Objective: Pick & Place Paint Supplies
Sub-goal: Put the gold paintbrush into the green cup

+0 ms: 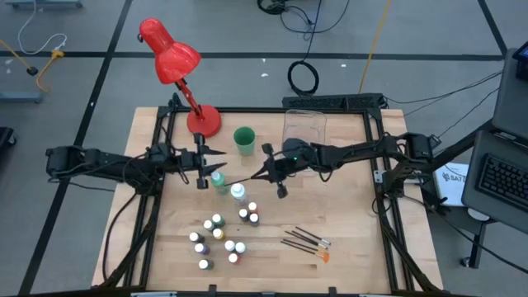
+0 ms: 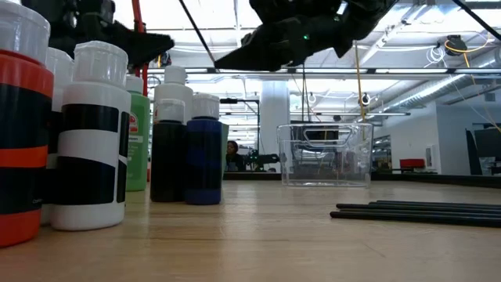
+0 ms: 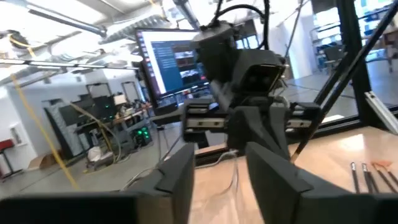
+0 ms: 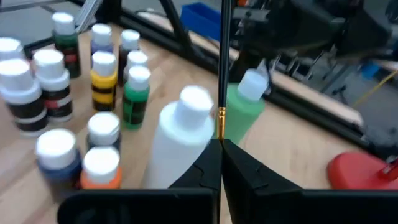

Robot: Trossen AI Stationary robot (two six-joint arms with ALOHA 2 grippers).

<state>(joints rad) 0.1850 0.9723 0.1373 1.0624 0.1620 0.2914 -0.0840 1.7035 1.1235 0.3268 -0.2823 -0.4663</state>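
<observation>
The right hand (image 4: 220,149) was clenched on a thin brush (image 4: 221,68), held above the tall white bottle (image 4: 180,134) mid-worktop. The left hand (image 3: 217,171) hung released nearby. Keeping the brush level should stop it slipping during carry.

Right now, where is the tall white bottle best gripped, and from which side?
Likely its body just under the cap, from above: the tall white bottle stands upright, and the green bottle crowds one side, so close the fingers across the free sides.
</observation>
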